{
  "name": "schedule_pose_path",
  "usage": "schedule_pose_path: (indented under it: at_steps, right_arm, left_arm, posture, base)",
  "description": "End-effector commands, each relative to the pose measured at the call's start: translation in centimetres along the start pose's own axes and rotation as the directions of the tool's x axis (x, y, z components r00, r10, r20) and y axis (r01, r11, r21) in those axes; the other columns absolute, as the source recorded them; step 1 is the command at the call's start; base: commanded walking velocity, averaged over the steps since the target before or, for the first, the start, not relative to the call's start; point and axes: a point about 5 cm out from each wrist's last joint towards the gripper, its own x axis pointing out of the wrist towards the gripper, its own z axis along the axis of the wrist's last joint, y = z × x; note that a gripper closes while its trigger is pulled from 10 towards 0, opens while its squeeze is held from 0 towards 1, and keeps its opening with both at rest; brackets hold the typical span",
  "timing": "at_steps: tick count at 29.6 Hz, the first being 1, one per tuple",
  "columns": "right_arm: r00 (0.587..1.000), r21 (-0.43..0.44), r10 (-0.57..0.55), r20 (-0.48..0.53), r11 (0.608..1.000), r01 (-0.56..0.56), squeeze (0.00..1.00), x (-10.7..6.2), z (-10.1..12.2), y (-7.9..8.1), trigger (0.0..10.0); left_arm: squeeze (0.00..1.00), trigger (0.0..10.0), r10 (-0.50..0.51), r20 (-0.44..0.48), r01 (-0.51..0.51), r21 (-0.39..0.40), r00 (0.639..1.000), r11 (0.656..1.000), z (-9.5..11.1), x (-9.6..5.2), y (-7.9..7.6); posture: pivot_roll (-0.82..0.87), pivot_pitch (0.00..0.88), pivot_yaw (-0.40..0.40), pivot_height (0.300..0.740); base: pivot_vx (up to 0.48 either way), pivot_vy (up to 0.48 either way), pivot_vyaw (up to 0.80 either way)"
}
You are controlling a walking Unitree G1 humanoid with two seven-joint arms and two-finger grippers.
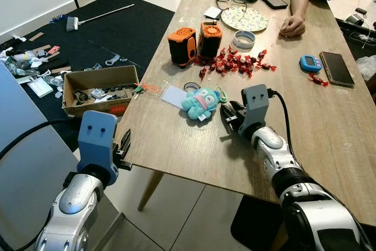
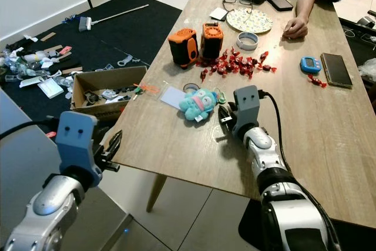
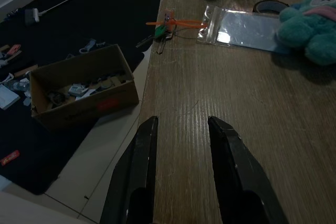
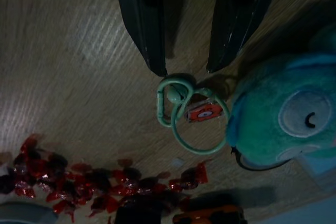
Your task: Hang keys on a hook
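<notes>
1. Over the near part of the light wooden table (image 1: 329, 145), the right gripper (image 4: 186, 69) points its two black fingers nearly level at the keychain, spread apart, the tips just short of the green clasp and gripping nothing.
2. Just beyond those tips lies the pale green metal carabiner with its round ring (image 4: 185, 114), flat on the wood, carrying a small red tag; this is the hardware of the teal plush keychain toy (image 1: 201, 102), which lies beside it, touching.
3. I judge the toy soft and light: squeezed by the body it would give and could slip, and the ring would dangle out of control. The carabiner and ring are thin, stiff and smooth, so they are the better hold, pinched across the clasp with the ring left free for a hook. Lying flat, they leave little for the fingertips to get under.
4. Past the toy lie a clear plastic sleeve (image 3: 247, 24), scattered red-wrapped sweets (image 1: 235, 63) and two orange-and-black devices (image 1: 194, 42).
5. The left gripper (image 3: 181, 124) hovers at the table's near edge, fingers parted and empty; a cardboard box of oddments (image 1: 100, 89) sits on the floor below.
6. A person's forearm (image 1: 296, 7) rests at the far end.
</notes>
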Motion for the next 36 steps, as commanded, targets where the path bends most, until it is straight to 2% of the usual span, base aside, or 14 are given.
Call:
schedule_pose_path:
  at_steps: [1,7,13,14,17,22,26,36]
  right_arm:
    - [0.996,0.048,-0.025,-0.085,0.998,0.029,0.00,-1.0,-2.3,-0.2,10.0]
    - [0.988,0.147,-0.139,-0.073,0.978,0.148,0.00,-0.8,-1.5,-1.7,10.0]
    - [0.999,0.147,-0.029,-0.020,0.989,0.031,0.00,0.3,-0.1,-0.3,10.0]
    - [1.000,0.151,0.004,-0.001,0.989,-0.004,0.00,0.8,0.5,0.5,10.0]
    - [1.000,0.152,0.019,0.003,0.988,-0.019,0.00,1.0,0.8,0.8,10.0]
    - [0.997,0.118,0.073,-0.022,0.991,-0.070,0.00,1.7,1.0,2.3,10.0]
    - [0.996,0.098,0.073,-0.047,0.993,-0.068,0.00,1.7,0.8,2.5,10.0]
    - [0.990,0.118,0.093,-0.101,0.990,-0.081,0.00,1.6,0.0,2.5,10.0]
  left_arm:
    - [0.00,10.0,-0.007,-0.016,0.007,0.007,1.000,1.000,-0.3,-0.1,-0.2]
    - [0.00,10.0,-0.009,-0.016,0.009,0.007,1.000,1.000,-0.3,-0.1,-0.2]
    - [0.00,10.0,-0.007,-0.018,0.007,0.009,1.000,1.000,-0.4,-0.1,-0.1]
    - [0.00,10.0,-0.005,-0.018,0.005,0.009,1.000,1.000,-0.3,-0.1,-0.1]
    - [0.00,10.0,-0.004,-0.018,0.004,0.009,1.000,1.000,-0.3,-0.2,-0.1]
    - [0.00,10.0,0.007,-0.019,-0.007,0.009,1.000,1.000,-0.3,-0.4,0.0]
    - [0.00,10.0,0.015,-0.020,-0.014,0.008,1.000,1.000,-0.4,-0.5,0.0]
    - [0.00,10.0,0.014,-0.021,-0.014,0.006,1.000,1.000,-0.4,-0.5,-0.1]
  posture:
    - [0.30,0.278,-0.026,0.740]
    - [0.30,0.277,-0.026,0.740]
    - [0.31,0.281,-0.027,0.740]
    - [0.31,0.282,-0.030,0.740]
    - [0.31,0.282,-0.030,0.740]
    - [0.32,0.284,-0.033,0.740]
    - [0.33,0.289,-0.044,0.740]
    - [0.32,0.288,-0.042,0.740]
  base:
    - [0.000,0.000,0.00]
    - [0.000,0.000,0.00]
    - [0.000,0.000,0.00]
    - [0.000,0.000,0.00]
    - [0.000,0.000,0.00]
    - [0.000,0.000,0.00]
    - [0.000,0.000,0.00]
    - [0.000,0.000,0.00]
